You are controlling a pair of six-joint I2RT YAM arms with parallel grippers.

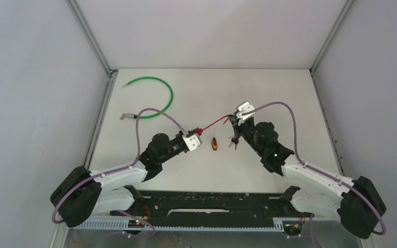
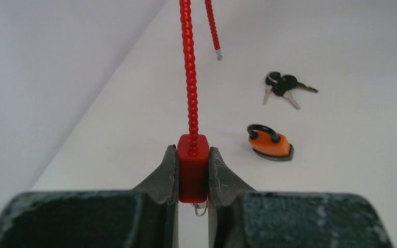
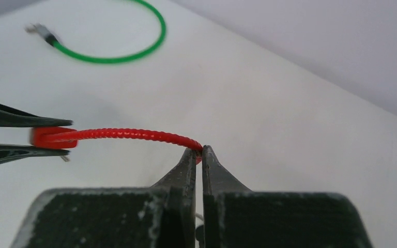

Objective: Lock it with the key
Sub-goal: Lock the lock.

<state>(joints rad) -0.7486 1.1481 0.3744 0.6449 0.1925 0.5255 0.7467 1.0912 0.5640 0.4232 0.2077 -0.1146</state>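
Looking across the pale table (image 1: 269,93) first, with both arms reaching in to meet near its middle. Clamped on the red lock body (image 2: 193,175) from both sides, the left gripper (image 2: 193,150), jaws pressed against it. Squeezed tight on the red cable (image 3: 129,134) close to its far end, the right gripper (image 3: 201,153). Strung between the two claws and lifted off the table, that cable, its long axis running from the left claw up and rightward to the right one in the overhead view. Far off to the left, well apart, a green cable (image 1: 157,98) lying in an open loop and posing no obstacle. Just beside the lock body on the right-arm side, a small orange toy iron flat on the table, handle black. Beyond it, the keys (image 2: 281,85), a black-headed bunch lying flat, near the right gripper and plainly closer to that arm than to the left. Smallest of all, the cable's metal tip (image 2: 218,52), dangling free. Probably next: guiding the tip round to the lock body, then fetching the keys with the right claw, with the left one occupied. Nothing lying between right claw and keys, though toy iron near enough to get nudged
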